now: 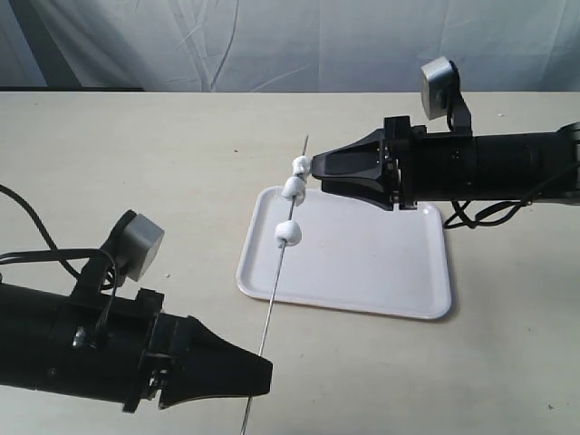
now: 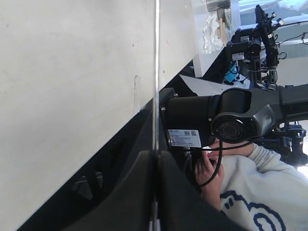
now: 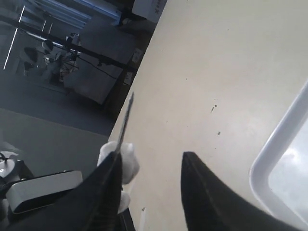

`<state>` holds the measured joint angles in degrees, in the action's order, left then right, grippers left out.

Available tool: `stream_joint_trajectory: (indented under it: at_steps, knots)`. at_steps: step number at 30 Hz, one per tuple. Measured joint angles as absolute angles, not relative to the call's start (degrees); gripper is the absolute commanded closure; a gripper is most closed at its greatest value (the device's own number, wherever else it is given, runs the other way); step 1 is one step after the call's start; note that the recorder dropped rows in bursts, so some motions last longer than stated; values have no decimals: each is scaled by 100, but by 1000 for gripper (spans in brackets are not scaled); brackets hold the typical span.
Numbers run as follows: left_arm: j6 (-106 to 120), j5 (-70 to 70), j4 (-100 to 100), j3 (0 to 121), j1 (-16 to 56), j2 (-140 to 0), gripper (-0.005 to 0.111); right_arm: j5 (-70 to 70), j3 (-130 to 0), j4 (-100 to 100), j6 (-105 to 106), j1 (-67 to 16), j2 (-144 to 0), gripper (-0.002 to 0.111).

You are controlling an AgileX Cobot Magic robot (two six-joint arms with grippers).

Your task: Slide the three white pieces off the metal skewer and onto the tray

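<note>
Beige table (image 1: 136, 181) w/ tray (image 1: 362, 272); L pincer (image 1: 267, 372) clamps skewer (image 1: 274, 290), R pincer (image 1: 315, 174) agape.

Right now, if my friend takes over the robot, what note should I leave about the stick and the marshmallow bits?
Left gripper: shut on the lower end of the skewer, holding it slanted near the tray edge.
Right gripper: open, tips beside the top white pieces, gripping nothing.
White pieces: all three on the skewer, two near the tip, one lower.
Done: none off yet.
Left: slide all three onto the tray.
</note>
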<state>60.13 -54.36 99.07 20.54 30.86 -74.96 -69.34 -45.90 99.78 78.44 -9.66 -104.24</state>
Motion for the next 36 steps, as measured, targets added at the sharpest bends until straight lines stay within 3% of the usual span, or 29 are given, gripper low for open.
stream_joint_trajectory:
  at_steps: [22,24,29,36]
  knots:
    - [5868,-5401,9907,2054,3086,-7496,107,-6934,-4745,9979,7675,-1172,-10280,69]
    - [5882,-5465,9907,2054,3086,-7496,107,-6934,-4745,9979,7675,-1225,-10280,76]
    - [5893,-5475,9907,2054,3086,-7496,107,-6934,-4745,9979,7675,-1275,-10280,106]
    - [5893,-5406,9907,2054,3086,-7496,107,-6934,-4745,9979,7675,-1275,-10280,100]
